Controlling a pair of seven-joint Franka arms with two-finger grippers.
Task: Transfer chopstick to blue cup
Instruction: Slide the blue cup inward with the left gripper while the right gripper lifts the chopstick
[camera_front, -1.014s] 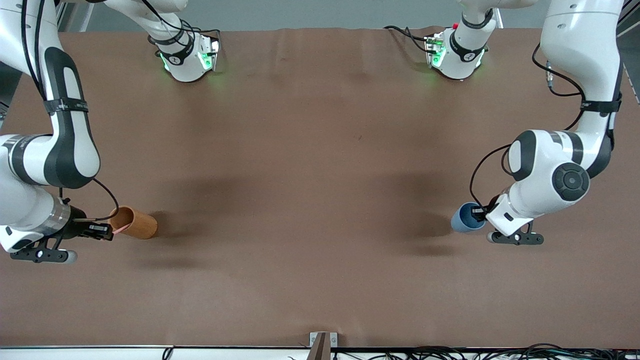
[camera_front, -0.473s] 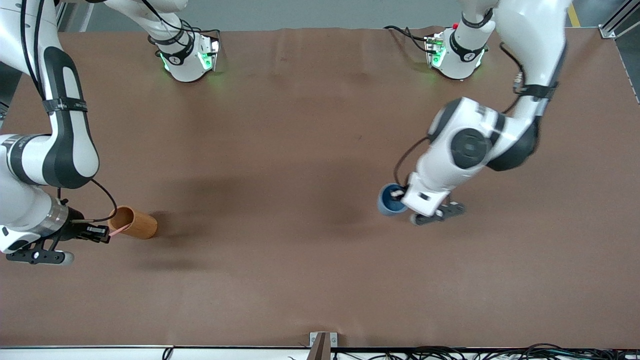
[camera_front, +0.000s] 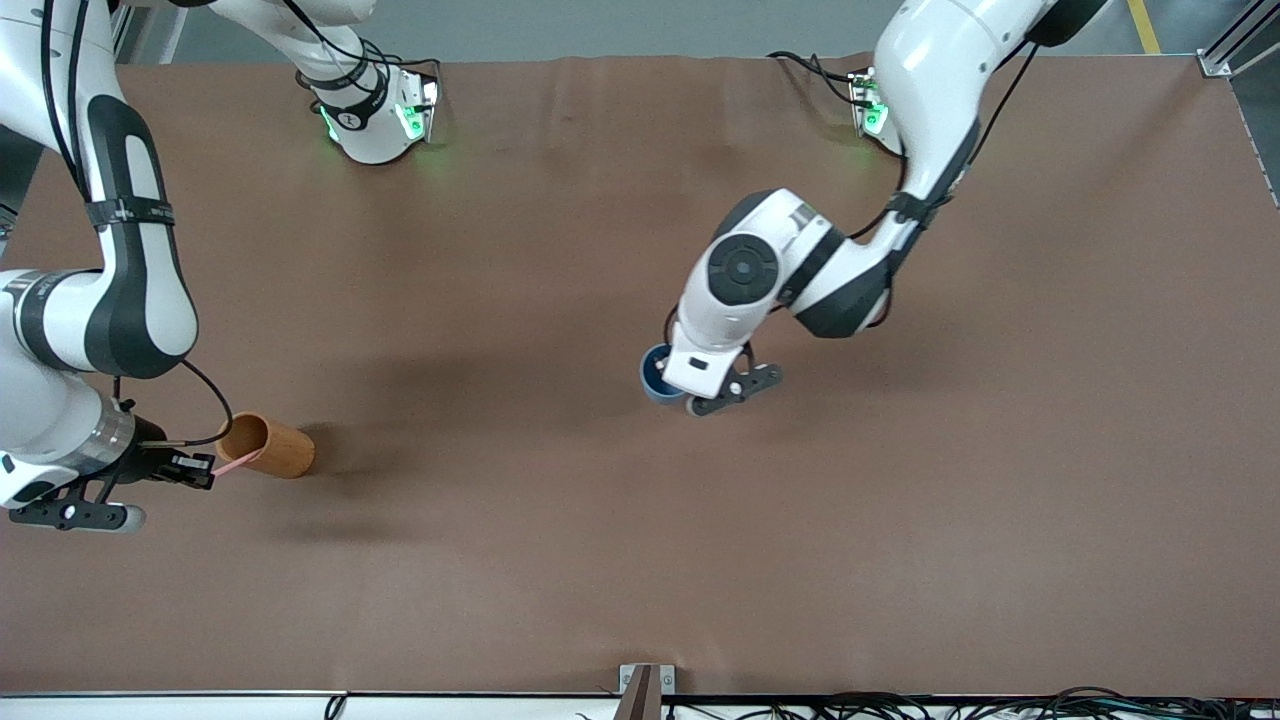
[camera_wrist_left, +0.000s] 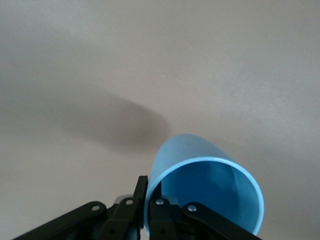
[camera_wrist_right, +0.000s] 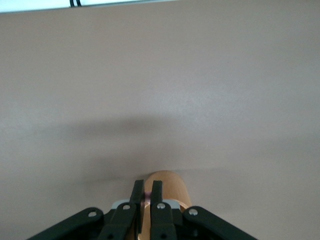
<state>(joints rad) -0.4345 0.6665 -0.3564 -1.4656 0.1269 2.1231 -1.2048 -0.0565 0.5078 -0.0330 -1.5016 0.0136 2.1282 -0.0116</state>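
The blue cup (camera_front: 655, 372) hangs over the middle of the table, and my left gripper (camera_front: 667, 377) is shut on its rim. In the left wrist view the cup (camera_wrist_left: 210, 195) has one finger (camera_wrist_left: 141, 192) outside its wall and the other inside, in the left gripper (camera_wrist_left: 148, 200). The pink chopstick (camera_front: 236, 461) slants out of the mouth of the orange-brown cup (camera_front: 275, 449) at the right arm's end. My right gripper (camera_front: 205, 467) is shut on its upper end. In the right wrist view, a pink sliver of chopstick (camera_wrist_right: 148, 194) shows in the right gripper (camera_wrist_right: 148, 192), above the orange-brown cup (camera_wrist_right: 167, 187).
Brown cloth covers the table (camera_front: 560, 560). Both arm bases stand along the edge farthest from the front camera. A small metal bracket (camera_front: 645, 680) and cables lie at the nearest edge.
The left arm has carried the blue cup from its own end of the table to the middle. The right gripper's fingers have come together on the chopstick.
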